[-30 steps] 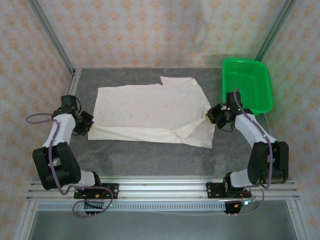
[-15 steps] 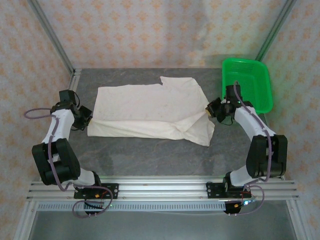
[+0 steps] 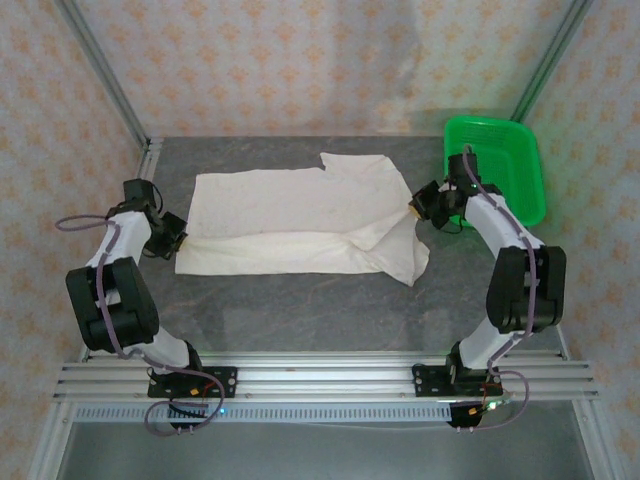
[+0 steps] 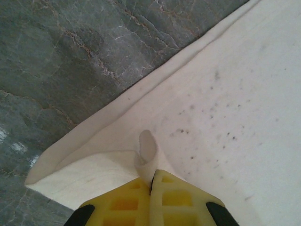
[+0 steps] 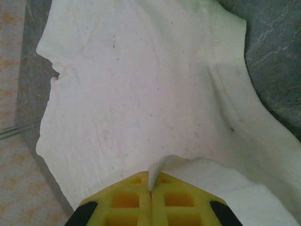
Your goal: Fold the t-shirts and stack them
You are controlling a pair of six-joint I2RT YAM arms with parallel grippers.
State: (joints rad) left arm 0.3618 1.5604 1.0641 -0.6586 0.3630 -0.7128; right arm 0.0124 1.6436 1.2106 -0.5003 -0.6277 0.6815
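Across the middle of the grey marbled surface (image 3: 300,310) we've got one big off-white t-shirt (image 3: 290,205) lying mostly flat, plain side up as far as we can tell, with a long strip of it doubled over along the near edge. Left claw (image 3: 178,243) sits right at the shirt's left end, and from its wrist cam we can see the yellow fingers (image 4: 122,202) pressed together on a little pucker of cloth poking up between them, so it's clamped on the t-shirt. Right claw (image 3: 413,210) is at the opposite end, same deal: tips tight together with a thin lip of fabric pinched in between, clamped on the shirt's right edge. From that wrist cam we also spot a sleeve (image 5: 228,42) with its stitched hem lying flat on the stone, plus a few faint dark specks on the cloth. Near right corner of the shirt bunches into a loose flap. Green plastic basket (image 3: 505,165) sits in the far right corner, just beside the right arm
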